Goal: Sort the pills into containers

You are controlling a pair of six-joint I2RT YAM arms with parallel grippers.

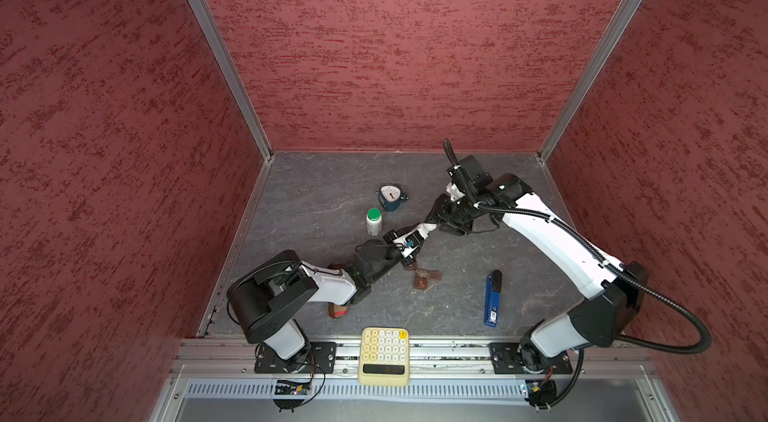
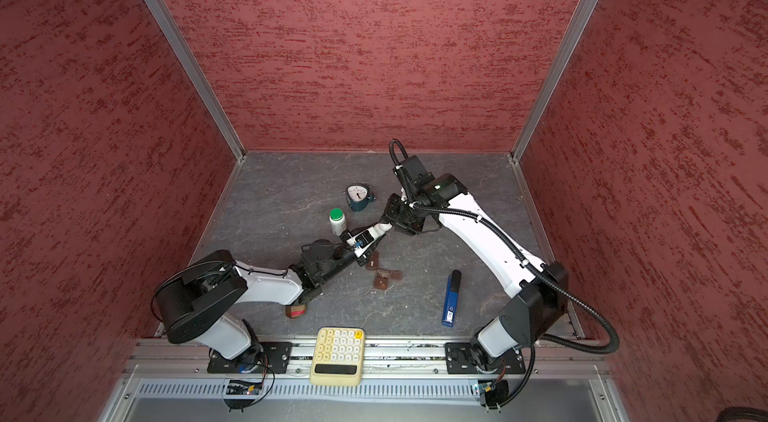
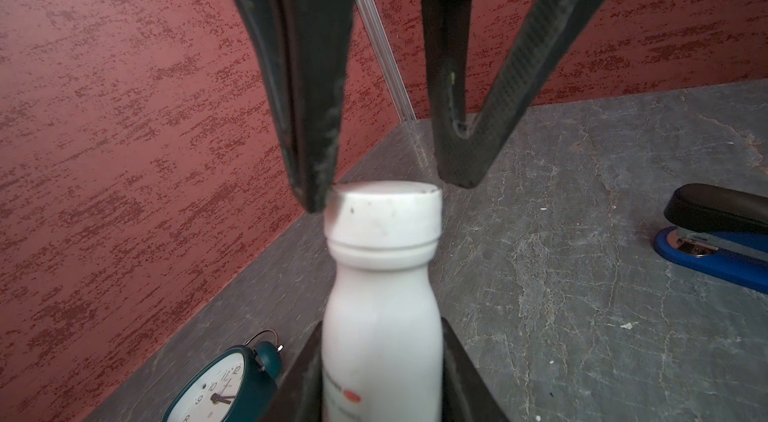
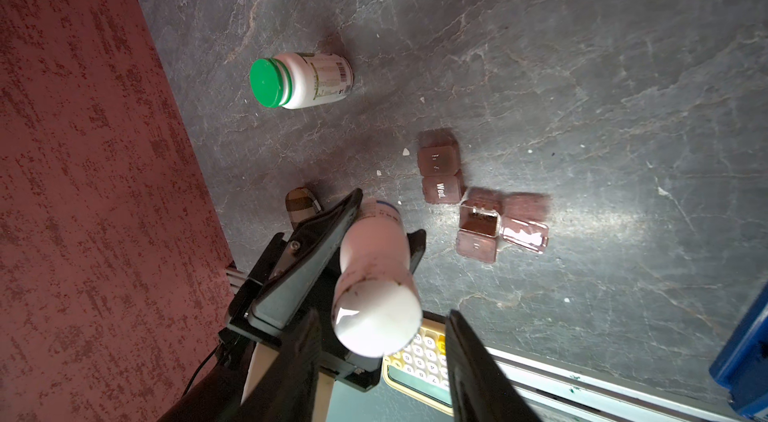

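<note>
Right gripper [image 3: 388, 191] spread astride cap [image 3: 386, 216], not yet pinching. Left gripper [image 4: 388, 214] clamps white bottle [image 4: 374, 258]. We centre, squeeze evenly, twist gently. Containers [image 4: 440, 175] on table [image 4: 582, 87], near left gripper.

Left arm [image 1: 328, 285] extended forward and inward from its base; left gripper [image 4: 388, 218] clamped on the body of a white bottle [image 3: 382, 316]. Right arm [image 1: 557, 245] arched inward, wrist bent; right gripper [image 3: 388, 191] faced the left, fingers [image 3: 307, 108] parted either side of the bottle's cap [image 3: 386, 212].
</note>
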